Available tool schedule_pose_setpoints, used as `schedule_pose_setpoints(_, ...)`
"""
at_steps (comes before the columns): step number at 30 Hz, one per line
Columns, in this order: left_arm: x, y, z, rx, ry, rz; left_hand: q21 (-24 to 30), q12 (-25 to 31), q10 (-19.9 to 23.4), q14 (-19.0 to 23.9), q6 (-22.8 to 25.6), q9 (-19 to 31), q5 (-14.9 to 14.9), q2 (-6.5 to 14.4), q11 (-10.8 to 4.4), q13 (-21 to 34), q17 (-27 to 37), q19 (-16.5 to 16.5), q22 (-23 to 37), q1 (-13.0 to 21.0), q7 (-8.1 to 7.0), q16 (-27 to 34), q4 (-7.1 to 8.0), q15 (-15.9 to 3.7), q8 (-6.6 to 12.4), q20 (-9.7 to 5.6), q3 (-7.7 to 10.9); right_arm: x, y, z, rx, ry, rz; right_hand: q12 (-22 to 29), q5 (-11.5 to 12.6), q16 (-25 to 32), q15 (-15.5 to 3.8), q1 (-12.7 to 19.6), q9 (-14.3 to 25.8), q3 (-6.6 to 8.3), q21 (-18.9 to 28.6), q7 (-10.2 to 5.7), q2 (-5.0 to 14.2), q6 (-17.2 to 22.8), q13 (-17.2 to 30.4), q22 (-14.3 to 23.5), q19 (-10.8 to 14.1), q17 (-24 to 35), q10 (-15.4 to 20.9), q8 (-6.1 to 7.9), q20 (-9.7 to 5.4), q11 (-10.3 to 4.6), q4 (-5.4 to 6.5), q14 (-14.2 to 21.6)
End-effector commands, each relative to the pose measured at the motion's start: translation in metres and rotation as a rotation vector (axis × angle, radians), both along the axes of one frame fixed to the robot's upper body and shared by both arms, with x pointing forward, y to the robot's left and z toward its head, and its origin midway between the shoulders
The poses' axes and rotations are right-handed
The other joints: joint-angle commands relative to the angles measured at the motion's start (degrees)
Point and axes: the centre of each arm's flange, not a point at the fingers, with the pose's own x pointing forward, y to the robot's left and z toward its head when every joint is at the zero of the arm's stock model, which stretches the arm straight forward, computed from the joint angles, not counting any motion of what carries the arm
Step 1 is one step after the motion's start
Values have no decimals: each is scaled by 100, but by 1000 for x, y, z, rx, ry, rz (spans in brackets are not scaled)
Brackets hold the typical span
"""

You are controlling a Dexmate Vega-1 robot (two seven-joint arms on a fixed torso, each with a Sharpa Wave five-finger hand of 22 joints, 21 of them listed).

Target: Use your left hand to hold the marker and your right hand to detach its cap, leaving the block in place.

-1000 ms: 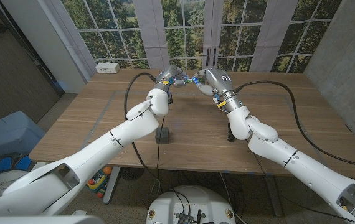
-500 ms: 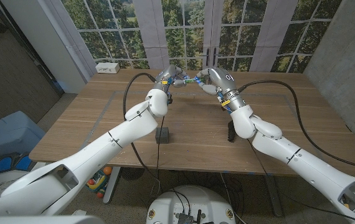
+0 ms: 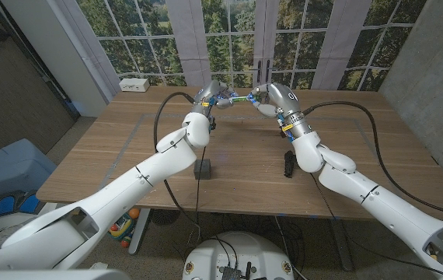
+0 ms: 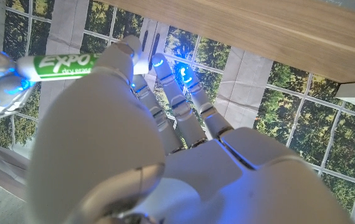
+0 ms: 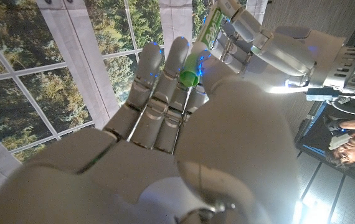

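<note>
Upper centre, above desk point(image 3: 237, 159): left hand point(image 3: 211, 96) grips green marker point(image 3: 235, 99); right hand point(image 3: 266, 98) pinches its cap point(image 5: 189, 77). Block point(image 3: 202, 169) on desk.

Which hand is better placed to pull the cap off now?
The right hand. Its fingers already close around the green cap end of the marker, while the left hand grips the barrel and should just hold. The block sits on the table, clear of both.
</note>
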Motion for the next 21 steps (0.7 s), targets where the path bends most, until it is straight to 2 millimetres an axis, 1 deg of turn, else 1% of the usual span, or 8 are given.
schedule_pose_setpoints(1,2,0,-3,-11,-10,14,36,107,1516,52,581,49,107,-82,39,1604,14,34,12,-15,503,-41,15,-575,-33,-589,23,-1,-14,-3,28,-9,14,-26,28,-18,-117,189,13,-14,-23,-5,122,21,4,-4,55,-17,30,16,-847,-14,23,156)
schedule_pose_setpoints(4,2,0,-3,-18,-15,10,44,110,1522,44,587,73,169,-99,50,1598,8,37,12,-31,499,-62,23,-575,-36,-593,32,-3,-19,-3,30,-10,15,-37,40,-28,-113,186,2,-19,-50,-1,124,59,-16,-7,66,-52,65,23,-848,-2,29,170)
schedule_pose_setpoints(8,1,0,-3,-14,-14,10,55,124,1519,47,592,98,233,-107,41,1616,8,36,15,-45,508,-77,33,-576,-41,-601,44,-4,-19,-3,25,-21,19,-49,53,-19,-107,169,-15,-35,-73,2,116,106,-29,-7,95,-79,95,30,-844,-6,40,213)
schedule_pose_setpoints(16,-4,-2,-3,-17,-5,6,89,92,1496,38,572,152,352,-102,4,1573,22,14,27,-70,431,-107,51,-576,-77,-592,70,-5,-20,-5,26,-38,38,-53,76,-18,-96,169,-23,-24,-102,-10,89,105,0,-7,123,-61,89,22,-844,-23,30,196)
schedule_pose_setpoints(21,-5,-1,-3,-19,0,7,111,68,1493,31,589,117,399,-101,0,1540,32,8,31,-97,417,-121,63,-575,-118,-583,74,-5,-20,-5,26,-50,50,-59,98,-16,-97,157,-28,-14,-131,-23,71,100,17,-7,137,-44,94,14,-844,-34,33,184)
